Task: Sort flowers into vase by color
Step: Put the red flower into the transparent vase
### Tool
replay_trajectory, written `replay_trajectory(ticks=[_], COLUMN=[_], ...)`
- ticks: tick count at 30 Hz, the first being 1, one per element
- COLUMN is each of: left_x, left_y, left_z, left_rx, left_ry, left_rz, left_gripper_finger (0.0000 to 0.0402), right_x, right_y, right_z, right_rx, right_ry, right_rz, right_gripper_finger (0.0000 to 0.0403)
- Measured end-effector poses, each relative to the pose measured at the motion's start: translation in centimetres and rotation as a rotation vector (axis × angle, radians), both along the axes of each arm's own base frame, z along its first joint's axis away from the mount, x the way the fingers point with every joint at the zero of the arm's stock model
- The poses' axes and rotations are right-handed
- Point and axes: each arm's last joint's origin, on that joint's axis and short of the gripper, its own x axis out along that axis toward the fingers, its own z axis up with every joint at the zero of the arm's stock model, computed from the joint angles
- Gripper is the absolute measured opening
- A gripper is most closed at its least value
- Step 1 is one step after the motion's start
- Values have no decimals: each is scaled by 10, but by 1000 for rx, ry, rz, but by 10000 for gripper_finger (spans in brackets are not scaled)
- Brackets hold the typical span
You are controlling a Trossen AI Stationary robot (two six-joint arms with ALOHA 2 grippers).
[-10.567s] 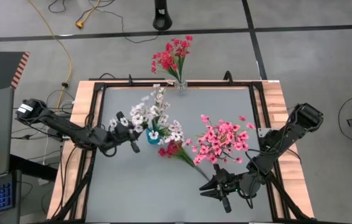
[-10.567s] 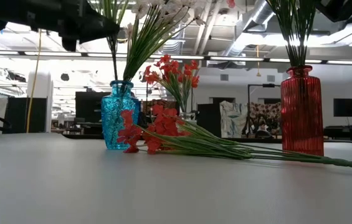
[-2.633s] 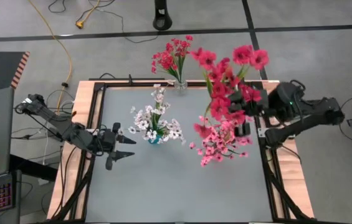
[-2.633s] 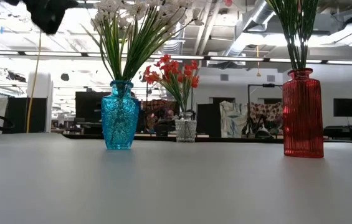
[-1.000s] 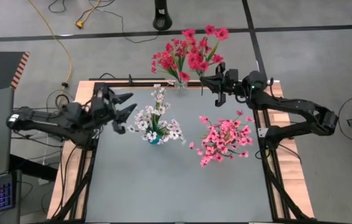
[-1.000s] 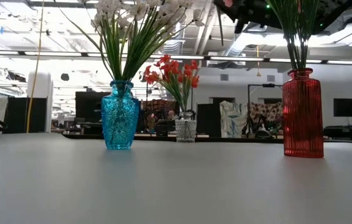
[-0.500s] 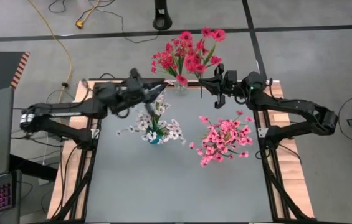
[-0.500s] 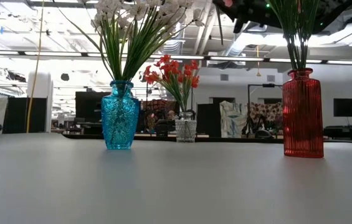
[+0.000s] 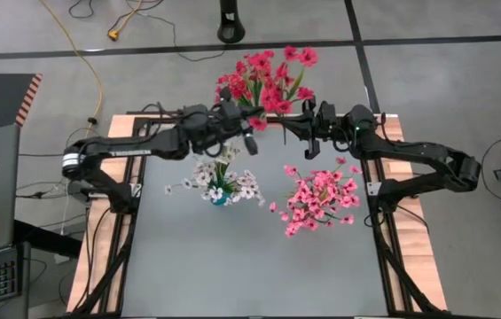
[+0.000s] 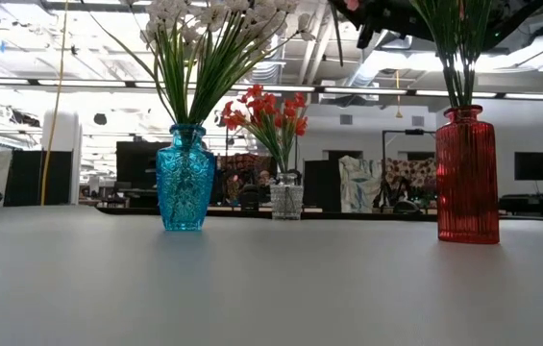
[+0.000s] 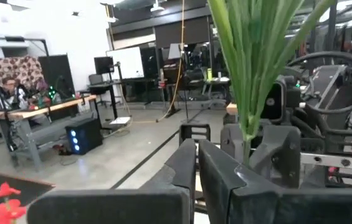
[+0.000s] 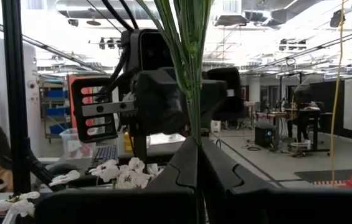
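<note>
Grey tabletop [image 9: 232, 266] in a dark frame, open workshop floor around it. Red sprig [image 9: 277, 84] is held upright in the air at the far edge, blossoms above the clear vase [image 10: 286, 200] that already carries red flowers [image 10: 263, 111]. Stem runs down between the fingers of the right gripper [image 9: 307, 140], which is clamped narrow on it; right wrist view shows the green stem [image 12: 191, 74] pinched in the closed fingers. Change over the last second: left arm swung from the table's left side across to the far edge, and the left gripper [image 9: 248, 122], wide a second ago, has closed down to narrow beside the same stem, facing the right gripper. Left wrist view shows its fingers [image 11: 191, 171] nearly touching, the stem [image 11: 248, 74] rising just beside them with the right gripper behind; whether the stem actually sits between them I cannot tell. Judgement: a handover or two-handed steadying before lowering the sprig into the clear vase. White flowers [image 9: 219, 177] stand in the blue vase [image 10: 185, 178], pink flowers [image 9: 321, 202] in the red vase [image 10: 466, 173]; nothing loose lies on the table, so this looks like the last sprig.
</note>
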Motion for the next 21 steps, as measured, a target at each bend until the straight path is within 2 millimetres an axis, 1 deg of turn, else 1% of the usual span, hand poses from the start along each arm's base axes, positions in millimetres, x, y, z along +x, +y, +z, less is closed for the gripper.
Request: replay_trajectory(ticks=[4,8,21], left_x=[12,18,19], left_y=[2,2,1], left_z=[3,5,6], left_rx=[-7,-38,-109], left_ry=[-10,-39,-67], left_rz=[-9,-76,-116], left_gripper_finger=[1,0,0], right_x=[0,1,2], right_y=[0,-1,-1], right_z=[-1,-3,-7], right_rx=[4,16,39], right_ry=[7,26,70], right_rz=[-1,-6,-6], right_gripper_finger=[32,32,32])
